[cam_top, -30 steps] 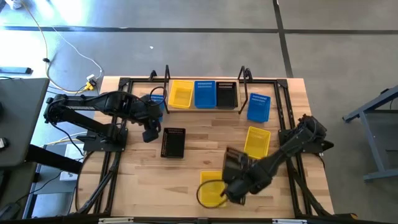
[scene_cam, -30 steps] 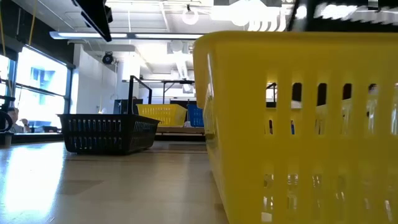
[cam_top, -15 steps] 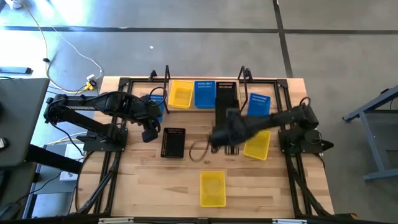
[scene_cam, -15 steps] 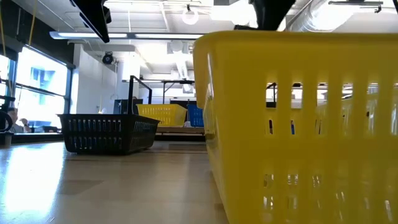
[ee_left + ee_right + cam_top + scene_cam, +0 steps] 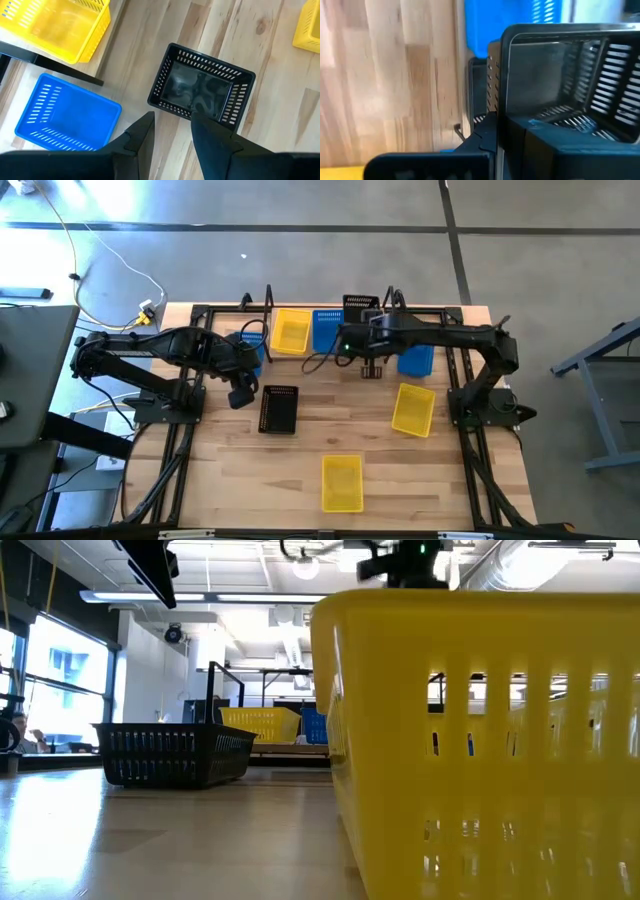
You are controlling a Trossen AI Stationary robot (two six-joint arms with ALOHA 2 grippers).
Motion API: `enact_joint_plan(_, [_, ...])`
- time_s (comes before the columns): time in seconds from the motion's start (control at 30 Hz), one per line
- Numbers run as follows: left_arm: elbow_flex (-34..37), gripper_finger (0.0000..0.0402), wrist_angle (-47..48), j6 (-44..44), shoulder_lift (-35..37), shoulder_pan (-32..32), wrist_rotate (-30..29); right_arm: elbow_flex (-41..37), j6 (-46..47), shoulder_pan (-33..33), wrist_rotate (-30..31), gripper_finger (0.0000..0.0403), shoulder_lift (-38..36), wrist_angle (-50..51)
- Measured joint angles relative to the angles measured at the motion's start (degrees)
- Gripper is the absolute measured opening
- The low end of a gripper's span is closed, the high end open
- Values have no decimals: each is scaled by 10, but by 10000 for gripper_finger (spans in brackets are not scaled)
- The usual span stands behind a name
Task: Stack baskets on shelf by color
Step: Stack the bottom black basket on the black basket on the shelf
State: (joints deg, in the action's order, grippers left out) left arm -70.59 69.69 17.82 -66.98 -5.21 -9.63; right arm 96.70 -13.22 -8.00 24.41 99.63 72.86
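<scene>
While the shelf carries one yellow basket at its left end and one blue basket in the middle, a black basket hangs over its right end. The right gripper has its fingers closed on that basket's wall. In your right wrist view, a strip of perforated black under the held basket looks like a second black basket already on the shelf.

That gives you three black: the one held, the one beneath it, and a third black basket on the bench in front of the shelf's left end.

You can count three blue. One is on the shelf, one blue basket sits just beyond the right upright, and another blue basket lies beside the left upright.

Yellow also makes three. Besides the one on the shelf, a yellow basket lies in front of the right end and a yellow basket sits well forward of the shelf.

Your left gripper hovers in front of the left upright, to the left of the bench's black basket. Its fingers are slightly parted and hold nothing.
</scene>
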Motion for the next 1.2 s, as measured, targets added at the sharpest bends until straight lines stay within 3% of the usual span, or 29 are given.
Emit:
enact_joint_plan(0.47, [0, 117, 0, 5, 0, 0, 0, -113, -75, -78, -86, 0, 0, -102])
enact_joint_plan(1.2, [0, 117, 0, 17, 0, 0, -13, -115, -83, -123, -135, 0, 0, -101])
